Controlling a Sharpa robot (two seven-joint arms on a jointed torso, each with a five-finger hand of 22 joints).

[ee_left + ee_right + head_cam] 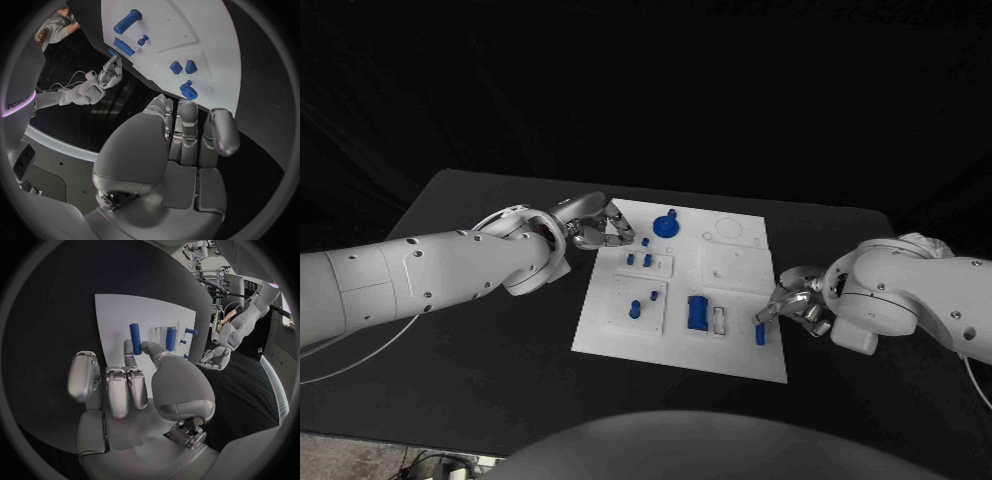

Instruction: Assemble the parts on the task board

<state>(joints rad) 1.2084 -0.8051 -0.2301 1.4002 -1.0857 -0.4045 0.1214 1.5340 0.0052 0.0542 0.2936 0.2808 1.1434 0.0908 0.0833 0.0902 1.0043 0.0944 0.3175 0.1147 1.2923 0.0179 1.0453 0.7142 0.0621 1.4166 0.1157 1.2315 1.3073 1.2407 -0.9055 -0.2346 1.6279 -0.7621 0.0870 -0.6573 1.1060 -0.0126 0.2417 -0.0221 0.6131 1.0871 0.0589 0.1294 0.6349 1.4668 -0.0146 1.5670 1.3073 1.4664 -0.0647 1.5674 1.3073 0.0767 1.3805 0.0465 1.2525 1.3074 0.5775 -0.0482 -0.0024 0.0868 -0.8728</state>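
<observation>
The white task board (733, 350) lies mid-table with several blue parts on it. My left hand (596, 226) hovers at the board's far left corner, fingers nearly closed and holding nothing. In the left wrist view its fingertips (187, 107) stop just short of a round blue part (187, 90), which is also in the head view (666, 226). My right hand (790, 305) is at the board's right edge. Its thumb and one finger reach to the near end of a blue peg (135, 336) lying on the board (760, 335). They have closed on it.
Two small blue blocks (640, 260) sit in a raised plate near my left hand. A thick blue cylinder (697, 312) and two small pegs (643, 303) stand lower on the board. Bare black table (488, 370) surrounds the board.
</observation>
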